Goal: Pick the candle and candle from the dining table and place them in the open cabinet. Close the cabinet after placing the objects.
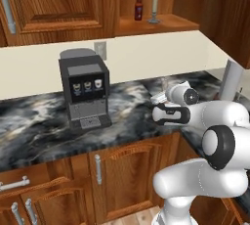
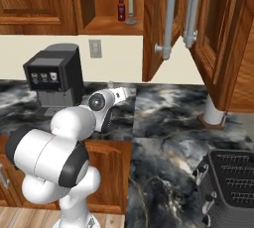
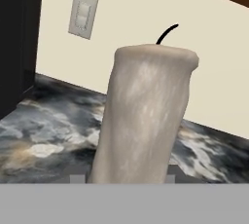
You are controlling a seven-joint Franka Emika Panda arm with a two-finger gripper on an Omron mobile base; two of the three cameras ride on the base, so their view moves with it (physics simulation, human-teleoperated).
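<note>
The stubby beige-grey candle [image 3: 146, 116], black wick at its top, stands close before the hand camera, its base rising between the gripper [image 3: 127, 178] finger tips; the jaws sit narrow, closed on the candle's sides. In the base views the hand is over the black marbled counter [image 1: 44, 126], right of the black coffee machine [image 1: 85, 92], with the candle itself hidden behind the wrist. The thin cream candle [image 1: 155, 9] on its small grey base stands on the shelf of the open wall cabinet [image 2: 106, 24], just beside the red bottle with a dark cap [image 2: 120, 7]. The cabinet door [image 2: 156, 28] hangs open, its long silver handle [image 2: 169, 19] facing outward. A light switch plate [image 3: 82, 14] sits on the cream wall behind. A black toaster [image 2: 230, 185] occupies the near right counter
</note>
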